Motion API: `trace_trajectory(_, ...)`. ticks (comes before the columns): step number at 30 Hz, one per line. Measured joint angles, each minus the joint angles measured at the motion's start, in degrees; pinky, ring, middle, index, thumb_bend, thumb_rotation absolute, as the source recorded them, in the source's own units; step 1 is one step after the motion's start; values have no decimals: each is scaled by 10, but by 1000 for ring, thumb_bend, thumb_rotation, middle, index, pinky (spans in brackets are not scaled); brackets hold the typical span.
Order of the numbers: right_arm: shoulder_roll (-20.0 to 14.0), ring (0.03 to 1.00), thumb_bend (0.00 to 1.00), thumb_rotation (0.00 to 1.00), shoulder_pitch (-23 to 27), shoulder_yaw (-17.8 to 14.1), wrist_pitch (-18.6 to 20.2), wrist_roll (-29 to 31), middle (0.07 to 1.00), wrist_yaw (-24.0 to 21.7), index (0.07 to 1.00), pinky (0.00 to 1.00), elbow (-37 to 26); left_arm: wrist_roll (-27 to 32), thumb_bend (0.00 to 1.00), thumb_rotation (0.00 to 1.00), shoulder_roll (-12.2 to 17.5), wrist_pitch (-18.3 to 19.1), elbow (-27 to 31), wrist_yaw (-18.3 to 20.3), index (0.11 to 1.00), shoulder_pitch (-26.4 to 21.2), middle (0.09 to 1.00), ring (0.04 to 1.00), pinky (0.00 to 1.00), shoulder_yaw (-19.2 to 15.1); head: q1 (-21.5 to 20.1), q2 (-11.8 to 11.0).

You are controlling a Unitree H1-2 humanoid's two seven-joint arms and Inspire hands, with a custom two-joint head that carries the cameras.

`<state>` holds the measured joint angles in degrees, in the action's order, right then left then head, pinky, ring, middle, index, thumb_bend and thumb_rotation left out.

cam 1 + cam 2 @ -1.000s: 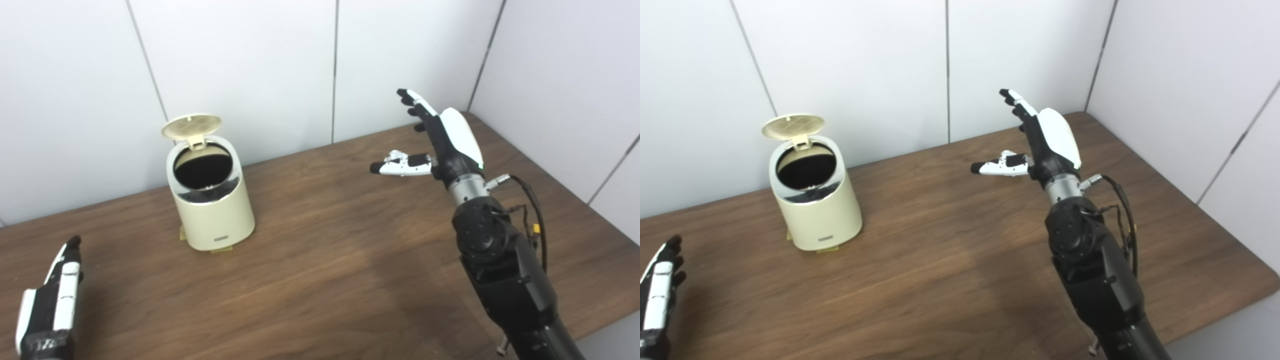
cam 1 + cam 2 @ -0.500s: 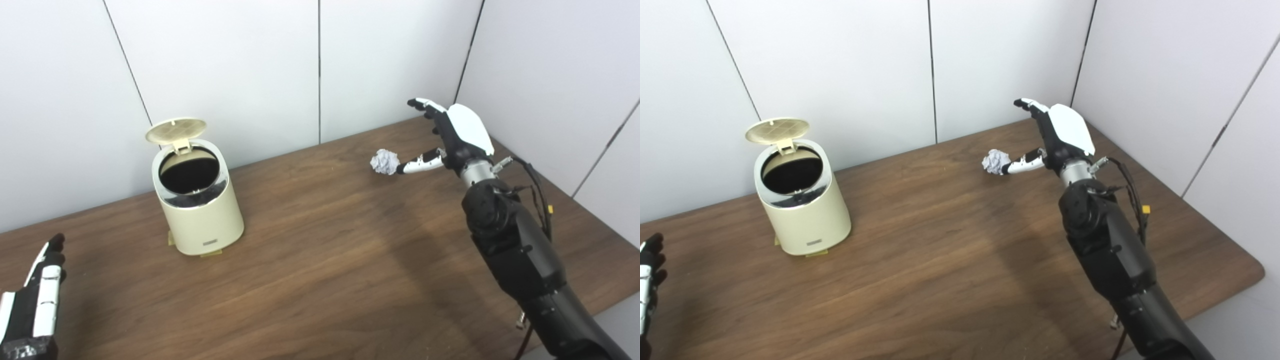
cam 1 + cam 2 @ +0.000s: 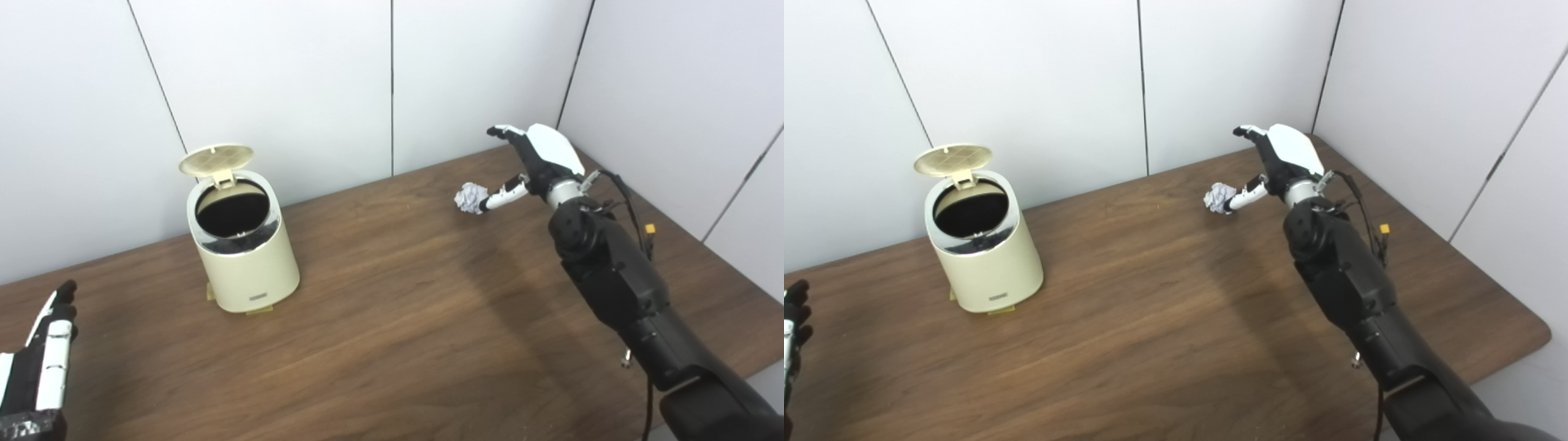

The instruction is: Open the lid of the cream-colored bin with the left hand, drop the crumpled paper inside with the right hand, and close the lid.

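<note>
One of three steps looks done: the cream-colored bin point(image 3: 244, 245) stands on the left part of the wooden table point(image 3: 392, 318) with its lid point(image 3: 217, 159) tipped up and back, leaving the dark mouth open. The crumpled paper point(image 3: 470, 197) lies on the table toward the far right, well apart from the bin, so the drop and the closing are both left. The right hand point(image 3: 539, 160) reaches over that far side with its fingers spread and nothing held; its thumb tip is right at the paper, though whether it touches I cannot tell. My judgement is that the pickup is only just starting. The left hand point(image 3: 38, 361) waits low at the near left edge, fingers straight and close together, holding nothing and well away from the bin.
</note>
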<state>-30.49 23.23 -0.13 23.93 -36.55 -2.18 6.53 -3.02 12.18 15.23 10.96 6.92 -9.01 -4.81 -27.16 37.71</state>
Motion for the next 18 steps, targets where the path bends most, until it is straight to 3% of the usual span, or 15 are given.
trace_trajectory(13, 6, 821, 955, 154, 27, 50, -17, -2, 848, 21, 844, 690, 123, -1, 450, 1000, 18, -3, 9, 1, 1000, 6, 1000, 1000, 1000, -1, 4, 5)
trace_trajectory(18, 5, 801, 958, 158, 44, 54, -18, 0, 833, 24, 836, 681, 159, -1, 471, 1000, 21, -3, 17, 3, 1000, 7, 989, 1000, 1000, 1, 13, 8)
